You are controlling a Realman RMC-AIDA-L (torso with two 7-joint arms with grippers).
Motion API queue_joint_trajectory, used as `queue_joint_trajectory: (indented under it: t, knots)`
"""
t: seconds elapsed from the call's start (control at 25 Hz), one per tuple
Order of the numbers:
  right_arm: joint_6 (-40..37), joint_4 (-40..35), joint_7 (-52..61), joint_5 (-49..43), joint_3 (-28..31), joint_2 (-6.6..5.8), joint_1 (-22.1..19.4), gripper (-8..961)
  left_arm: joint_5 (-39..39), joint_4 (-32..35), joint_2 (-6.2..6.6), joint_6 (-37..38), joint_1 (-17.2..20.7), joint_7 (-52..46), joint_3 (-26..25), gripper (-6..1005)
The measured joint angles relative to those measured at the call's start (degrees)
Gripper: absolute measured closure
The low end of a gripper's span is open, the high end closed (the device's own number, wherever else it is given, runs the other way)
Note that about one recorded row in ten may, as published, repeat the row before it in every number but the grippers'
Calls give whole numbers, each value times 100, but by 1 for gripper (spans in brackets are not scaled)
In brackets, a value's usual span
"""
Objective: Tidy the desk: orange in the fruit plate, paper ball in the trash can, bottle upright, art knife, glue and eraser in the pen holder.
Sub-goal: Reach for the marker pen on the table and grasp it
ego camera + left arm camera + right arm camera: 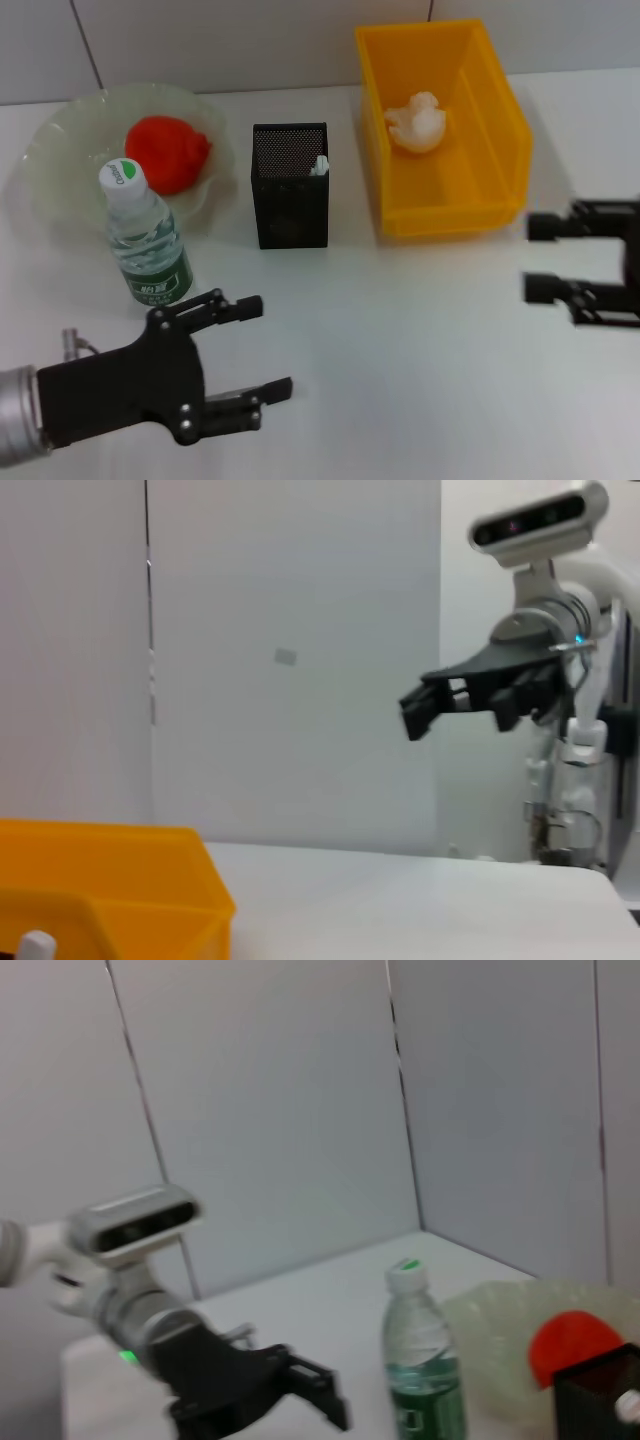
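- Head view: my left end effector (pixel 262 342), fingers spread wide and empty, hangs just beside the upright clear plastic green-labelled bottle (pixel 147 238); swinging out carelessly could topple it.
- My right end effector (pixel 545 258), also spread and empty, moves over the white counter (pixel 420 340).

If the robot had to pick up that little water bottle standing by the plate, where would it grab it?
Probably around the labelled middle of the bottle, coming in level from the open table side where the left gripper sits open. The bottle stands upright and its body is round and even, while the fruit plate crowds it from behind.
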Motion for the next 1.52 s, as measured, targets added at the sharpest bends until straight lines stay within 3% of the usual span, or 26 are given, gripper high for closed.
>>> queue_joint_trajectory:
  t: [0.04, 0.24, 0.32, 0.44, 0.48, 0.52, 0.6, 0.64, 0.68, 0.72, 0.76, 0.8, 0.88, 0.92, 1.0, 1.08, 1.12, 1.52]
  knots:
    - [-156, 241, -229, -28, 142, -5, 11, 332, 183, 65, -20, -76, -171, -244, -3, 203]
    - [-519, 1165, -1183, -576, 696, -30, 107, 332, 324, 190, -34, -124, -252, -546, -3, 207]
    - [-523, 1392, -1389, -787, 831, -40, 139, 332, 1437, 1456, -165, -642, -362, -2043, 118, 208]
    - [-544, 1656, -1575, -1027, 1110, -69, 148, 332, 1437, 1456, -165, -642, -362, -2043, 118, 210]
    - [-554, 1774, -1737, -1134, 1255, -91, 118, 332, 1951, 2163, -179, -905, -336, -2752, 310, 211]
    - [-554, 1774, -1737, -1134, 1255, -91, 118, 332, 2966, 3525, -173, -1107, -292, -4085, 766, 212]
    - [-564, 1905, -1945, -1239, 1311, -124, 75, 333, 3661, 4237, -172, -1092, -297, -4809, 986, 213]
    - [-571, 1970, -2046, -1293, 1311, -142, 62, 333, 3661, 4237, -172, -1092, -297, -4809, 986, 214]
    - [-600, 2099, -2218, -1428, 1298, -162, 64, 333, 4570, 4986, -170, -1032, -420, -5824, 1408, 215]
    - [-600, 2099, -2218, -1428, 1298, -162, 64, 332, 4570, 4986, -170, -1032, -420, -5824, 1408, 215]
    - [-637, 2187, -2337, -1587, 1316, -161, 104, 332, 5178, 5303, -177, -947, -628, -6514, 1749, 216]
    - [-637, 2187, -2337, -1587, 1316, -161, 104, 332, 5178, 5303, -177, -947, -628, -6514, 1749, 217]
    - [-636, 2282, -2437, -1740, 1336, -140, 153, 333, 5812, 5458, -188, -813, -1017, -7358, 2213, 218]
    - [-636, 2282, -2437, -1740, 1336, -140, 153, 333, 5812, 5458, -188, -813, -1017, -7358, 2213, 219]
    - [-616, 2423, -2560, -1768, 1343, -146, 167, 333, 6323, 5471, -202, -726, -1448, -8217, 2645, 220]
    - [-607, 2507, -2621, -1775, 1344, -167, 168, 333, 6421, 5455, -206, -685, -1555, -8398, 2747, 222]
    - [-598, 2563, -2643, -1777, 1345, -190, 168, 333, 6626, 5378, -222, -572, -1784, -8763, 2952, 222]
    - [-588, 2698, -2798, -1819, 1357, -230, 140, 332, 7111, 5149, -235, -444, -2106, -9202, 3401, 230]
